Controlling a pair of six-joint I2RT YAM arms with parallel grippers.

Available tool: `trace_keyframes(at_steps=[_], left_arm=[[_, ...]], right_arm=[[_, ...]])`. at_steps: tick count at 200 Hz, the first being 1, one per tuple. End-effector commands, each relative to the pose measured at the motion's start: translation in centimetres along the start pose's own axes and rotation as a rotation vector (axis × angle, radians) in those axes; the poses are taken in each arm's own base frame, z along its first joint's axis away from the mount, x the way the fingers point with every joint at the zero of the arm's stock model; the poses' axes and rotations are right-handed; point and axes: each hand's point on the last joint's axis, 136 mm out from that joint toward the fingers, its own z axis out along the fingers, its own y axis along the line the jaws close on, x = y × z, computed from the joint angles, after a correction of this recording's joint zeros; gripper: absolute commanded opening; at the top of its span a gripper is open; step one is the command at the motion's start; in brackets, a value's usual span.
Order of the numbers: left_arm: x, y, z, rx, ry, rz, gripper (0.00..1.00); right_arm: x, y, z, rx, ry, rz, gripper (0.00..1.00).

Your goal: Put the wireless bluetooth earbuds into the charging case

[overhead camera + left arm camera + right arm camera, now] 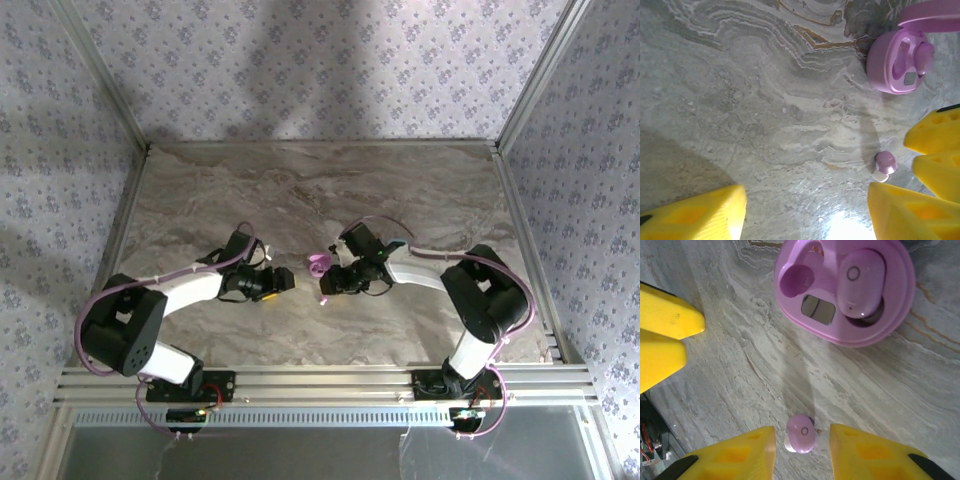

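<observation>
Marble tabletop (730,365): two pink earbuds (801,433), one case (890,325).

- charging case (845,292) is looking glossy pink
- loose earbud (801,432) is matching it, with a whitish tip
- table (740,100) is showing grey marble swirls and brownish veins
- right gripper fingers (870,455) are glowing bright yellow
- walls (320,70) are rocking a lilac floral print

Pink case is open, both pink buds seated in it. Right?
Not both. One pink bud sits in the open pink case; the other pink bud lies on the table between the fingers of the right hand, as the right wrist view shows.
</observation>
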Motion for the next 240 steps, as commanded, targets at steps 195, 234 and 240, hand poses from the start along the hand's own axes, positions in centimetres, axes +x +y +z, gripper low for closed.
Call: trace_keyframes(at_steps=[195, 234, 240], left_arm=[[0.2, 0.5, 0.1, -0.009, -0.023, 0.02, 0.92], [0.3, 0.4, 0.0, -0.004, -0.032, 0.026, 1.0], [0.3, 0.4, 0.0, -0.002, -0.035, 0.028, 1.0]], right_arm=[[1.8, 0.7, 1.2, 0.039, 0.09, -0.016, 0.34], [1.1, 0.3, 0.7, 0.046, 0.055, 0.008, 0.35], [1.0, 0.3, 0.6, 0.046, 0.053, 0.007, 0.35]])
